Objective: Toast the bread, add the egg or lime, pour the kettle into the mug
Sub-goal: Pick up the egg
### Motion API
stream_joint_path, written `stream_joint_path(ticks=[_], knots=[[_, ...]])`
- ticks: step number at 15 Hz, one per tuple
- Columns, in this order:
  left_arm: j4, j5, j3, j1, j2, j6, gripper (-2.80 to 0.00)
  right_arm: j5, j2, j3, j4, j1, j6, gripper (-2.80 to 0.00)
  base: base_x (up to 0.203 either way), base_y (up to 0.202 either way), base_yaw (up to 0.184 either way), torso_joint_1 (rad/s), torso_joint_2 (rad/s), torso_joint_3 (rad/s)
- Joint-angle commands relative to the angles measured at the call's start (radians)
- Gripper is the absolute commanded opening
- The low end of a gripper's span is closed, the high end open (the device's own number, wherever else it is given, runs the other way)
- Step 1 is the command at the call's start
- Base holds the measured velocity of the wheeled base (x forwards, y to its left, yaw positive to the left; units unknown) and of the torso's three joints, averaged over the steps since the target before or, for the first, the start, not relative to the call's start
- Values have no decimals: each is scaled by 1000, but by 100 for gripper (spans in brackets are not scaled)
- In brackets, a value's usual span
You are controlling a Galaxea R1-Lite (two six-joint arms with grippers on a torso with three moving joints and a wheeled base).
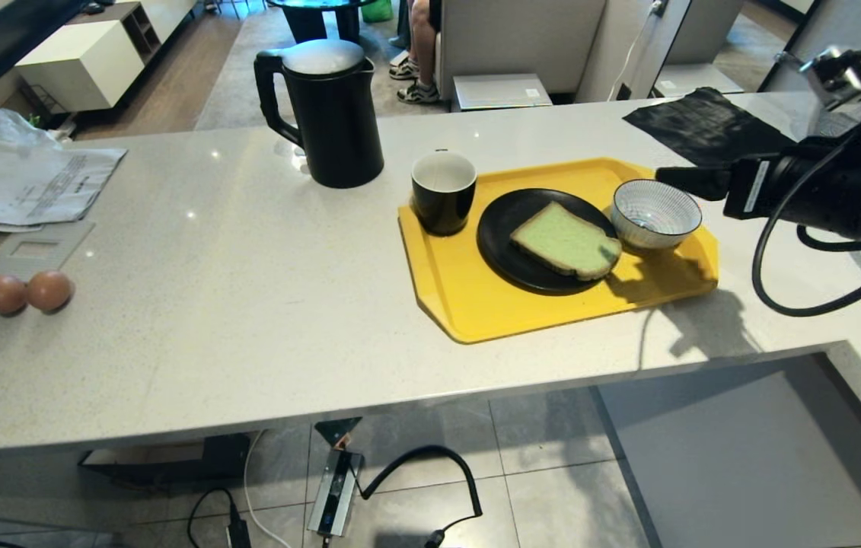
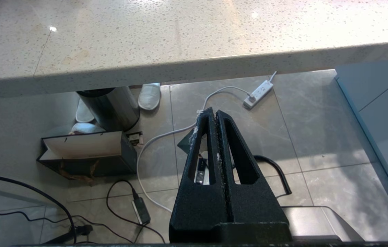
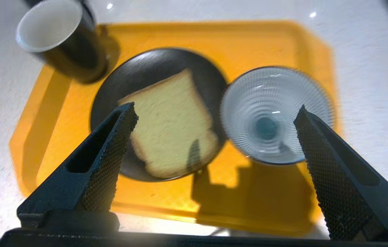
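Bread (image 1: pixel 566 243), thick pale-green slice with tan crust, lies flat on a round matte black plate (image 1: pixel 502 243) mid yellow plastic tray (image 1: pixel 468 297). Mug (image 1: pixel 443 191), glossy black with a white inside, stands at the plate's 10 o'clock on the tray's corner. Striped ribbed bowl (image 1: pixel 656 214) sits at the plate's 2 o'clock, rims just beside each other. Kettle (image 1: pixel 329 110), matte black cylinder with loop handle, stands off the tray at 11 o'clock. Wide bare speckled counter (image 1: pixel 247 304) left of the tray; its front edge runs near the tray's near corner. Two brown eggs (image 1: pixel 27 292) at far 9 o'clock. Printed papers (image 1: pixel 27 183) are there too, text probably too small to read. Right tool (image 3: pixel 214 113) hangs above bread and bowl, jaws spread wide, empty. Left tool (image 2: pixel 215 115) clenched, below the counter edge over floor tiles.
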Motion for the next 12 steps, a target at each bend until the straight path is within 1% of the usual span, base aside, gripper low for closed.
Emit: stream_joint_path(ticks=[1, 4, 6, 7, 9, 12], knots=[[-1, 1, 14, 0, 0, 0, -280, 3, -40, -14, -3, -60, 3, 0, 0, 0, 0, 0, 0, 0], [-1, 1, 14, 0, 0, 0, -280, 3, -27, -75, -3, -142, -5, 0, 0, 0, 0, 0, 0, 0], [-1, 1, 14, 0, 0, 0, -280, 2, -20, -106, -7, -156, -9, 0, 0, 0, 0, 0, 0, 0], [-1, 1, 14, 0, 0, 0, -280, 1, -23, -105, -24, -156, -9, -280, 0, 0, 0, 0, 0, 0], [-1, 1, 14, 2, 0, 0, -280, -1, -25, -100, -44, -156, -14, -280, 0, 0, 0, 0, 0, 0], [-1, 1, 14, 0, 0, 0, -280, -4, -27, -142, -19, -155, -42, -280, 0, 0, 0, 0, 0, 0]])
